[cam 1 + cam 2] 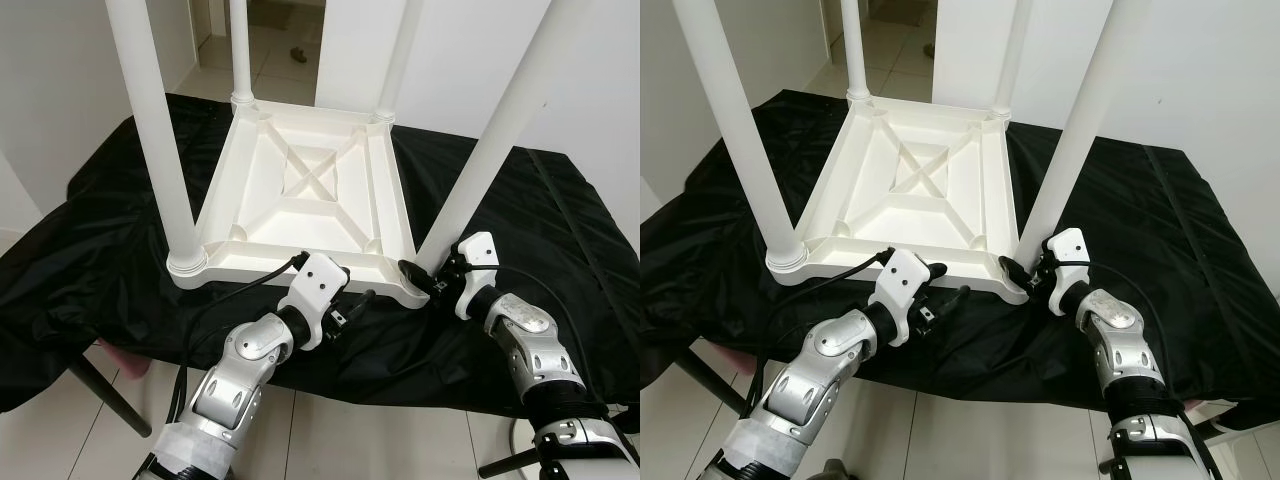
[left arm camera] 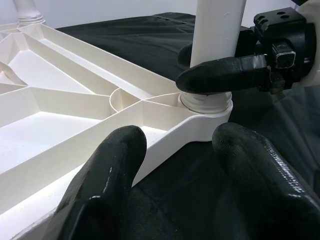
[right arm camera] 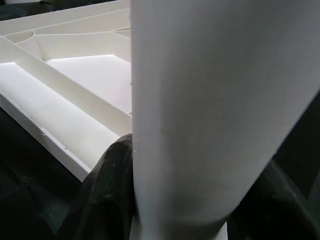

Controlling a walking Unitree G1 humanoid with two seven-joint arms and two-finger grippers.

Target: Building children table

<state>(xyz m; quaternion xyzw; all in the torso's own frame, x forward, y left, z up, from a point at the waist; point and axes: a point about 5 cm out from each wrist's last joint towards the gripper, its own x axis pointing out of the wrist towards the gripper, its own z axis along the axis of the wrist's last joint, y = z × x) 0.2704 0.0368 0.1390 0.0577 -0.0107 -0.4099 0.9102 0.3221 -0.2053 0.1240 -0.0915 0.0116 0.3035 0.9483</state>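
Note:
A white children's table (image 1: 240,262) lies upside down on a black cloth, its legs pointing up. My right gripper (image 1: 418,274) is shut on the near right leg (image 1: 490,150) just above its socket at the front right corner. In the right wrist view the leg (image 3: 215,110) stands between both black fingers (image 3: 107,190). My left gripper (image 1: 352,305) is open, low at the tabletop's front rim, close to the same corner. In the left wrist view its fingers (image 2: 107,185) stand apart before the rim (image 2: 165,145), and beyond them one finger of the right gripper (image 2: 220,77) wraps the leg (image 2: 217,25).
The black cloth (image 1: 560,230) covers a low stand and hangs over its near edge, with a dark stand leg (image 1: 105,395) beneath. The near left leg (image 1: 155,130) and two far legs rise tall around the work area. White walls and a doorway (image 1: 285,30) lie behind.

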